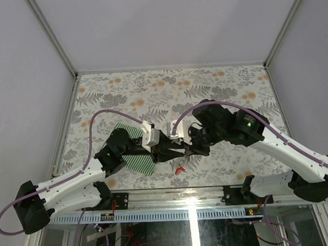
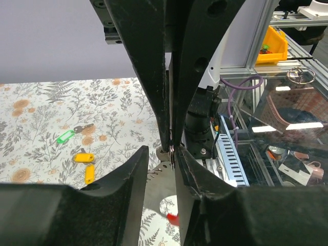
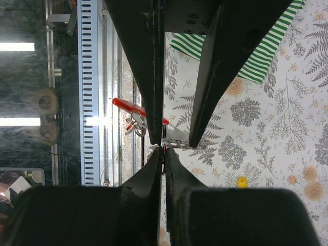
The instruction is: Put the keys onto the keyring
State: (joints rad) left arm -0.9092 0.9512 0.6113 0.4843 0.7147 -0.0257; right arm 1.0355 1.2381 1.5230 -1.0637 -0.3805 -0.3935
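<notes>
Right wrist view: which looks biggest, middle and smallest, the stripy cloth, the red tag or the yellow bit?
1. striped cloth: biggest, even though it is partly hidden
2. red tag
3. yellow bit: smallest, and only a little of it shows

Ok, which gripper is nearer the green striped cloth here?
Left. The left gripper hangs just off the right edge of the green striped cloth, its arm crossing over it. The right gripper sits farther right, tip to tip with the left one.
</notes>
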